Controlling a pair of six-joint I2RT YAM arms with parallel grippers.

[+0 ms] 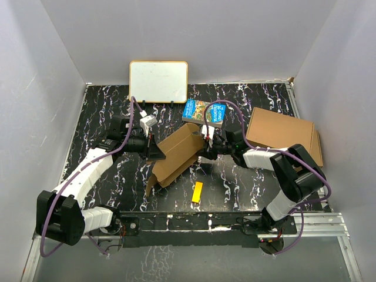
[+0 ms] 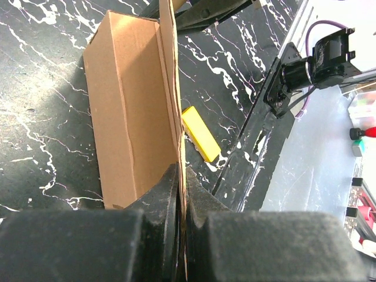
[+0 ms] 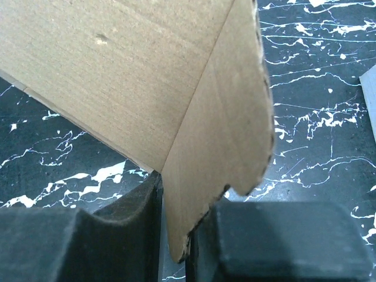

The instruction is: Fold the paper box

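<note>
The paper box [image 1: 176,154] is a half-folded brown cardboard piece at the middle of the table, held between both arms. My left gripper [image 1: 157,154] is at its left end. In the left wrist view the gripper [image 2: 182,182] is shut on the thin edge of an upright wall of the box [image 2: 126,100]. My right gripper [image 1: 204,154] is at the box's right end. In the right wrist view its jaws [image 3: 176,235] stand close around a rounded end flap of the box [image 3: 147,70], which lies against the right finger.
A yellow block [image 1: 198,192] [image 2: 201,134] lies on the table just in front of the box. A whiteboard [image 1: 158,81] stands at the back and a blue printed packet [image 1: 204,111] lies behind the box. Larger flat brown cardboard [image 1: 282,132] sits at the right.
</note>
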